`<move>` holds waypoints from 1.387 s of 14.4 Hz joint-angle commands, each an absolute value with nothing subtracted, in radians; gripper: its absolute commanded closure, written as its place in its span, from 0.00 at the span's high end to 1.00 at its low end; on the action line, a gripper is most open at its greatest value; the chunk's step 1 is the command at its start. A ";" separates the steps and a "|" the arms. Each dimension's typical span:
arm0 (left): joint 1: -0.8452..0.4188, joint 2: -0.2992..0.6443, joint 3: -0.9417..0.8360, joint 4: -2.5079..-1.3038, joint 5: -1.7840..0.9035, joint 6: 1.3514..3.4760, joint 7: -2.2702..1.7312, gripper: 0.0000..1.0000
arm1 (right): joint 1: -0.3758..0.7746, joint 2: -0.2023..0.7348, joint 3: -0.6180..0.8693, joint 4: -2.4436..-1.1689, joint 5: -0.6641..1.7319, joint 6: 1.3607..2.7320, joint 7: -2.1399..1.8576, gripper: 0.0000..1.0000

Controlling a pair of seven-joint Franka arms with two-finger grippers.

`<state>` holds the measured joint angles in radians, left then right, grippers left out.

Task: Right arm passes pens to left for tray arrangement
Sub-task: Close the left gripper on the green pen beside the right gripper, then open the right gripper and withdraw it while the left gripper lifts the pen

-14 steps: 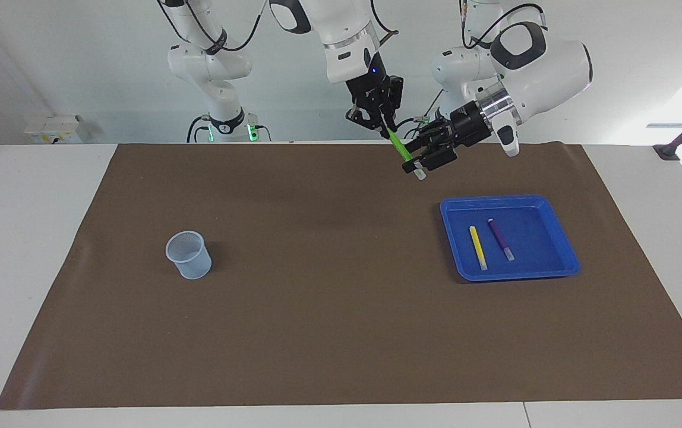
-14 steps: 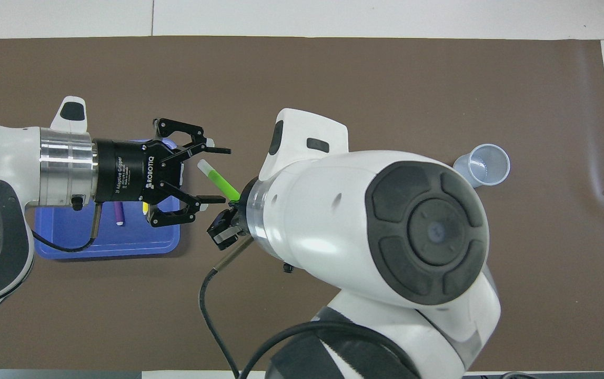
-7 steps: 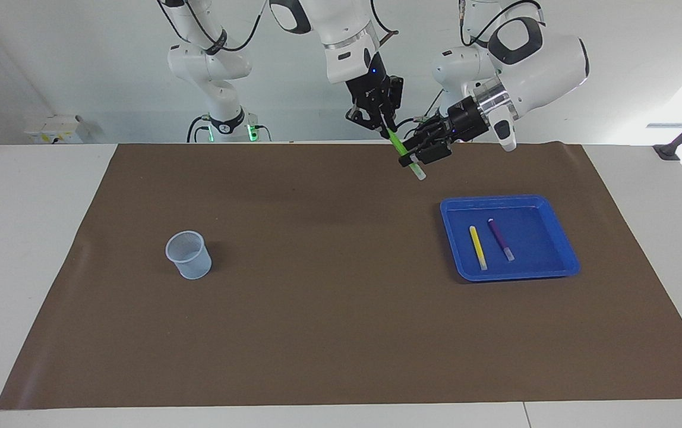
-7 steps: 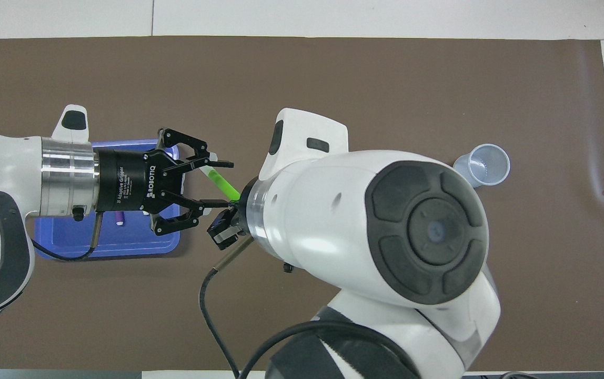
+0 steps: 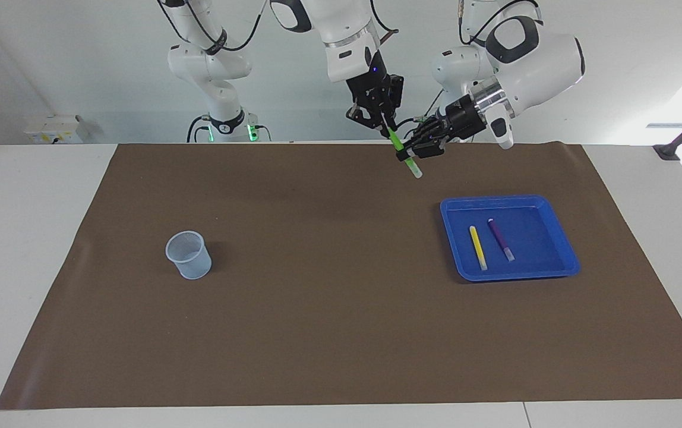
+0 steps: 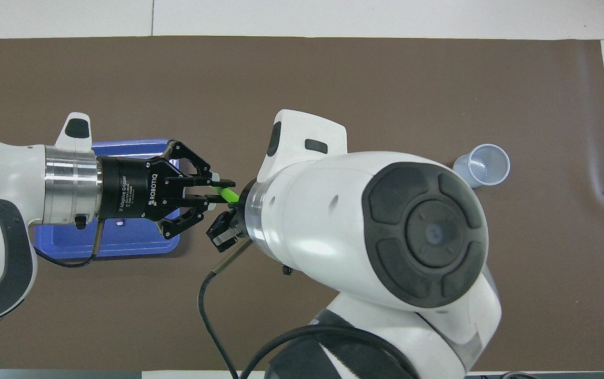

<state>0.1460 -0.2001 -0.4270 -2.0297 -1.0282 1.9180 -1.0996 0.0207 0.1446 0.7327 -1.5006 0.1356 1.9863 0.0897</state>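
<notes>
Covering most of the white table [image 5: 38, 249], a brown mat [image 5: 317, 309] carries the blue tray [image 5: 564, 238] with yellow pen [image 5: 477, 247] and purple pen [image 5: 500, 239]. Above the mat, right gripper [image 5: 387, 128] holds the green pen and left gripper [image 5: 405, 156] is closing on it. A translucent cup [image 5: 189, 255] stands toward the right arm's end.

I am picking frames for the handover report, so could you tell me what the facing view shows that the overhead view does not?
Only the facing view shows the yellow pen and most of the purple pen lying in the tray. Both views show the left pincer closing on the green pen. Both show the green pen held between the arms, and the translucent cup.
</notes>
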 commanded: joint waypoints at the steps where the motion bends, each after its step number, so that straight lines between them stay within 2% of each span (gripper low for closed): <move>1: 0.144 -0.239 -0.419 -2.065 -1.048 1.922 -1.085 0.00 | 0.012 0.163 0.744 -1.482 0.120 1.977 0.075 0.00; 6: 0.147 -0.238 -0.419 -2.063 -1.049 1.928 -1.086 0.00 | 0.012 0.163 0.744 -1.482 0.120 1.976 0.075 0.00; 7: 0.150 -0.238 -0.419 -2.063 -1.051 1.928 -1.086 0.00 | 0.012 0.161 0.744 -1.482 0.120 1.976 0.075 0.21; 8: 0.152 -0.238 -0.419 -2.063 -1.051 1.927 -1.086 0.00 | 0.012 0.163 0.744 -1.480 0.120 1.976 0.074 0.99; 13: 0.156 -0.236 -0.419 -2.063 -1.051 1.939 -1.086 0.00 | 0.000 0.143 0.710 -1.480 0.118 1.976 0.069 1.00; 16: 0.181 -0.232 -0.414 -2.059 -1.048 1.957 -1.066 0.00 | 0.000 0.060 0.577 -1.508 0.120 1.927 0.068 1.00; 18: 0.205 -0.230 -0.413 -2.060 -1.025 1.948 -1.002 0.00 | 0.002 0.046 0.461 -1.509 0.121 1.887 0.054 1.00; 20: 0.222 -0.226 -0.413 -2.053 -0.880 1.924 -0.959 0.00 | 0.002 0.041 0.379 -1.511 0.121 1.870 0.052 1.00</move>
<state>0.2010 -0.2016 -0.4140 -2.0322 -0.9705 1.9441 -1.0097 0.0045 0.0576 0.4404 -1.4918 0.1307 1.8825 0.0681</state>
